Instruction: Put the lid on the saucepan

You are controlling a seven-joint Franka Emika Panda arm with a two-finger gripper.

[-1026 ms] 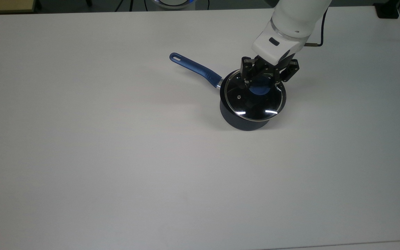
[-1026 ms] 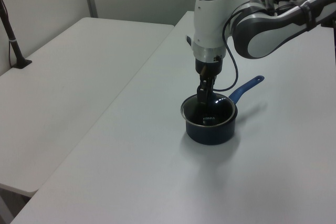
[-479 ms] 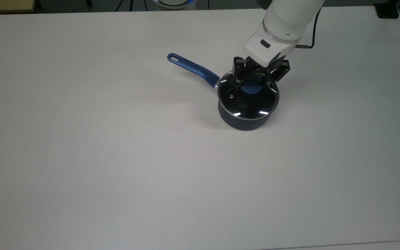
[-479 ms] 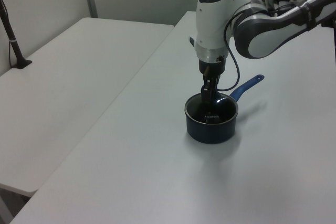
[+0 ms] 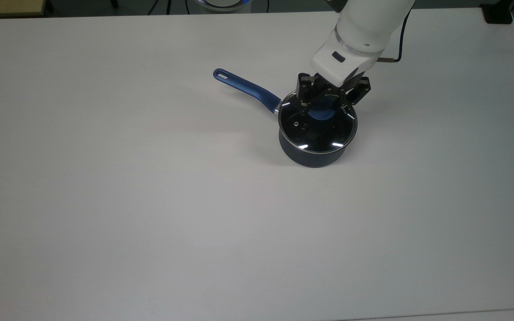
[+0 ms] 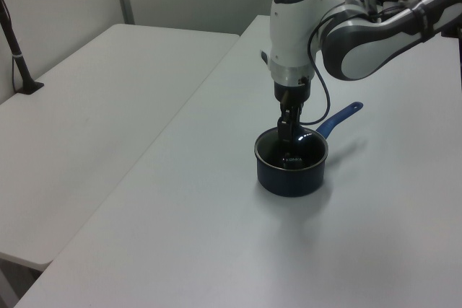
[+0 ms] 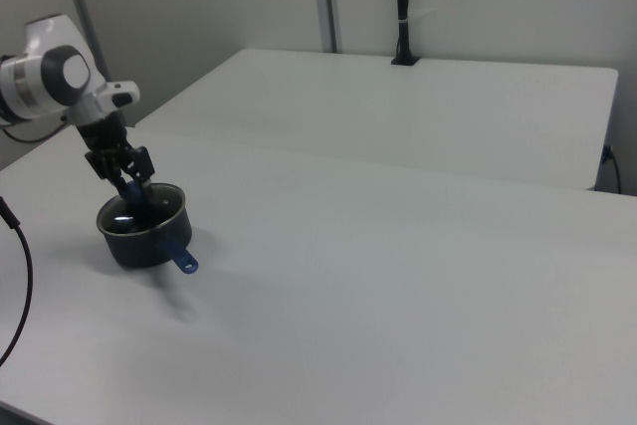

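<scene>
End effector [image 5: 323, 108] releases the lid [image 5: 317, 127] at its knob — seated on the saucepan [image 5: 304, 156].

open table [image 5: 150, 214] all around saucepan [image 5: 310, 156]

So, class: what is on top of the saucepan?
The lid sits on the saucepan, with the gripper at its blue knob. Glare on the glass shows only in small spots.
</scene>
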